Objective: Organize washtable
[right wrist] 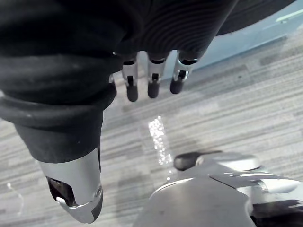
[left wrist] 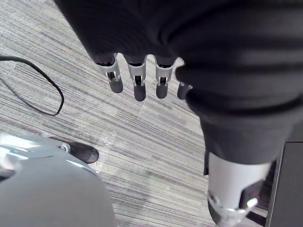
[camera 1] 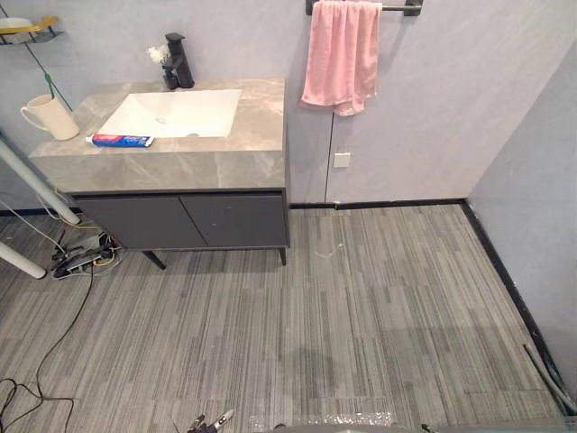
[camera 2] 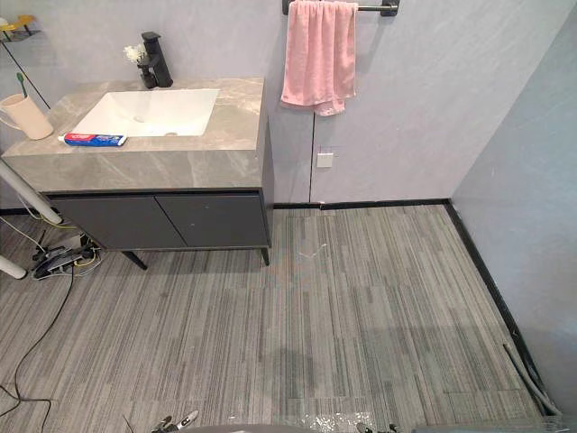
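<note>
The grey stone worktop [camera 1: 180, 167] sits at 10 o'clock in the left eye view, on a dark cabinet [camera 1: 207, 221].

- White sink [camera 1: 171, 115]: set into the worktop.
- Black faucet [camera 1: 178, 61]: at 12 o'clock of the sink.
- Cream cup [camera 1: 52, 117]: upright at 9 o'clock of the sink, with a green toothbrush [camera 1: 49, 86] standing in it.
- Toothpaste tube [camera 1: 120, 140]: lying flat at 7 o'clock of the sink, just beside its rim.
- Pink towel [camera 1: 341, 56]: hanging on a wall bar at 2 o'clock of the worktop.

Left robot hand [left wrist: 139, 80]: fingers straight, holding nothing, above the striped floor [camera 1: 361, 316]. Right robot hand [right wrist: 153, 82]: same condition.
</note>
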Controlling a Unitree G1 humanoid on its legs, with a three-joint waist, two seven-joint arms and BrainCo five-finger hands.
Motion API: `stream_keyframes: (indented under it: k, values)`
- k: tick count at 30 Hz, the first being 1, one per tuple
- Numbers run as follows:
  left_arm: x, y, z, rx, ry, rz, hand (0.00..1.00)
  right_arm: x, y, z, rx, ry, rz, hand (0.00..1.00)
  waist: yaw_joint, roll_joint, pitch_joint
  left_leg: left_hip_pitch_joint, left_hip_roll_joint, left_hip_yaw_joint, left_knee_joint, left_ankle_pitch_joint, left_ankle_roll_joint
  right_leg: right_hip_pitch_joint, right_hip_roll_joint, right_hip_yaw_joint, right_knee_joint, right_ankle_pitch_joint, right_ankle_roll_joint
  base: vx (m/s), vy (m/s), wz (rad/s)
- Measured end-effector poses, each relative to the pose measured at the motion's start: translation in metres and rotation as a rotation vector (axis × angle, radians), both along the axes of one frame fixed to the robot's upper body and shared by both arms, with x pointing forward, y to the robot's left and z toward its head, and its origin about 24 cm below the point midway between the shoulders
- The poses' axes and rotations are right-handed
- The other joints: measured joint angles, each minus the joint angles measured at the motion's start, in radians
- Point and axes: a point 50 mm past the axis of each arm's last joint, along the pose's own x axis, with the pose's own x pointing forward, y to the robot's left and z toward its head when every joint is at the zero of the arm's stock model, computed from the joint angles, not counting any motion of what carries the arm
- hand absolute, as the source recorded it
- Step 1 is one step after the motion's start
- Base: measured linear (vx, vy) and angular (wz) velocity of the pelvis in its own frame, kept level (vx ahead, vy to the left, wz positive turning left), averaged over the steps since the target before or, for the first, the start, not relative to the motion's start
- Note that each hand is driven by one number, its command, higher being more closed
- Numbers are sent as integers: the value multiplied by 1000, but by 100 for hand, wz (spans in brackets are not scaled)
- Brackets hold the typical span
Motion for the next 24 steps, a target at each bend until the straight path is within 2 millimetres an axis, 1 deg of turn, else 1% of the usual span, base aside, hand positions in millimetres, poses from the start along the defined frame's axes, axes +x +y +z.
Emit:
stream_keyframes:
  k: [4,11,21,22,24]
  values:
    - [0,0,0,0,0,3,0,0,0,0,1,-1,-10,0,0,-1,0,6,1,7,2,-7,-11,4,-1,3,0,0,0,14,-7,-6]
    - [0,1,0,1,1,4,0,-1,0,0,2,0,-13,0,0,-8,3,7,1,13,6,-7,-11,3,-1,8,1,0,0,-28,-13,-3]
    - [1,1,0,3,-1,3,0,-2,0,0,11,-5,-46,0,-1,-7,2,-18,2,12,14,-7,-10,-11,1,4,-12,7,-11,-5,-13,1]
    - [4,2,0,5,-5,2,0,-2,0,0,11,-5,-50,0,-2,-5,1,-38,5,9,32,-13,-12,-20,2,0,-6,6,-12,24,-30,9]
    - [10,4,1,10,-21,7,0,-1,-1,0,14,-14,-73,0,0,-14,23,-73,15,6,122,-61,-16,-28,5,-4,39,-20,-19,42,-56,5]
